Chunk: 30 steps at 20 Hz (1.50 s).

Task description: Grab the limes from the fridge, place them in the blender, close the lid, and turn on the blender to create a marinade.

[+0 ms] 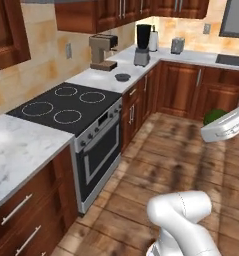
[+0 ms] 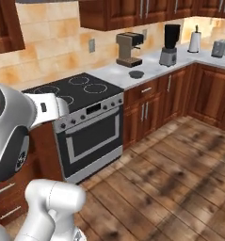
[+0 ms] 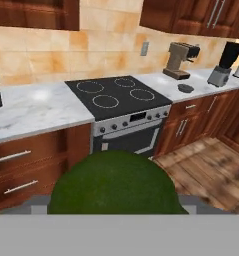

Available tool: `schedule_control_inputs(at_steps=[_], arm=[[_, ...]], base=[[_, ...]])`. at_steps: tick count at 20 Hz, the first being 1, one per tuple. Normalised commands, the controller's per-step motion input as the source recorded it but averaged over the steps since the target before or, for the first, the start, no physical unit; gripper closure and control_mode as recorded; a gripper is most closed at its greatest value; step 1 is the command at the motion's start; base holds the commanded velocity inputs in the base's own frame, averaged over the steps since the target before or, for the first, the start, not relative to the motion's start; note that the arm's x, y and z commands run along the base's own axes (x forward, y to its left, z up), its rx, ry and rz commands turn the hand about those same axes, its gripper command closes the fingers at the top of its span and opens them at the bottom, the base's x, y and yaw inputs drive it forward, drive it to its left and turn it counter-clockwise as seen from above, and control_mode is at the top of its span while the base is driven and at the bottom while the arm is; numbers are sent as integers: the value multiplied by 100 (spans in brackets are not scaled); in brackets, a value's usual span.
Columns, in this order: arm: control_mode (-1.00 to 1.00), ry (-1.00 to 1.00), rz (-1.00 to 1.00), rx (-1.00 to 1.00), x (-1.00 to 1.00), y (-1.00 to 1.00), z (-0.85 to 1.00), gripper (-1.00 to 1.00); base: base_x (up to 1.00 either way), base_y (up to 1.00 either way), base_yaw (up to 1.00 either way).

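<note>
Held a lime (image 3: 114,182) in the gripper (image 3: 114,207), jaws set wide around the fruit, above the wooden floor (image 1: 176,165) well short of the far counter (image 2: 147,68). Saw the blender (image 1: 142,45) upright on that counter, right of the coffee machine (image 1: 102,51), near the corner. Found the lid (image 1: 122,77) flat on the counter between blender and stove (image 1: 66,105).

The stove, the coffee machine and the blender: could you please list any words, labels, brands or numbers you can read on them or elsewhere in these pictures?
None: no readable text shows in any view.
Stove: the dark panel among the knobs is blank or too blurred to read.
Coffee machine: no brand or label visible.
Blender: no marks readable on the jar or base.
Lime: plain green skin, no sticker.
</note>
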Motion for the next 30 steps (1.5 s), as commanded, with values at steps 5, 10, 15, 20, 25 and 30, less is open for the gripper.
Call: schedule_control_inputs(at_steps=[5,10,15,20,25,30], arm=[[100,0,0,0,0,0,0,100],[100,0,0,0,0,0,0,100],[100,0,0,0,0,0,0,100],[100,0,0,0,0,0,0,100],[100,0,0,0,0,0,0,100],[100,0,0,0,0,0,0,100]], base=[[100,-11,-24],[100,-20,-28],[100,-27,-26],[100,-41,-19],[100,-34,-4],[100,-28,0]])
